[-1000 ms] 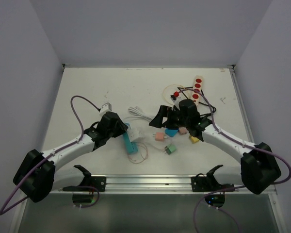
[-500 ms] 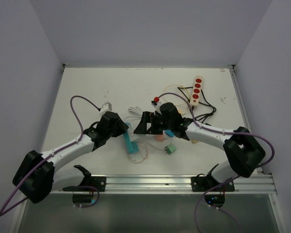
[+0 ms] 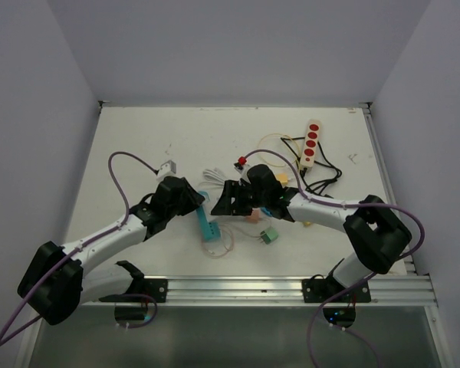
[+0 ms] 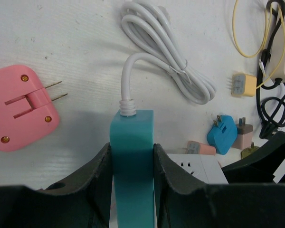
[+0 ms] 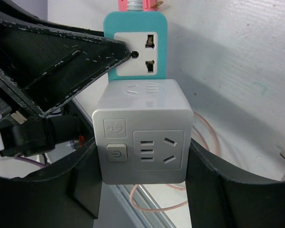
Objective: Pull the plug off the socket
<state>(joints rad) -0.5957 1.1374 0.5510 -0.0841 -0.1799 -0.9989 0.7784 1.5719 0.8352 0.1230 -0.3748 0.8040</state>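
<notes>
The socket is a teal power strip (image 4: pixel 131 142) with a white cord, held above the white table (image 3: pixel 138 146). My left gripper (image 4: pixel 131 147) is shut on its broad faces near the cord end. The plug is a white cube adapter (image 5: pixel 142 133) seated on the teal strip (image 5: pixel 133 21). It has a power button and outlet holes on its top face. My right gripper (image 5: pixel 142 145) is shut on the cube, one finger pressed against each side. In the top view the two grippers (image 3: pixel 190 201) (image 3: pixel 226 201) meet over the teal strip (image 3: pixel 207 224), and the cube is mostly hidden.
A pink adapter (image 4: pixel 23 107) lies left of the strip, with the coiled white cord (image 4: pixel 166 57) beyond it. Blue (image 4: pixel 222 135), yellow (image 4: pixel 242 84) and green (image 3: pixel 270 235) plugs lie to the right. A beige strip with red sockets (image 3: pixel 311 142) sits far right. The metal rail (image 3: pixel 230 287) runs along the near edge.
My right arm swung left from above the small loose plugs to the white cube, and its jaws closed onto the cube's sides. The left gripper kept its hold on the teal strip.
</notes>
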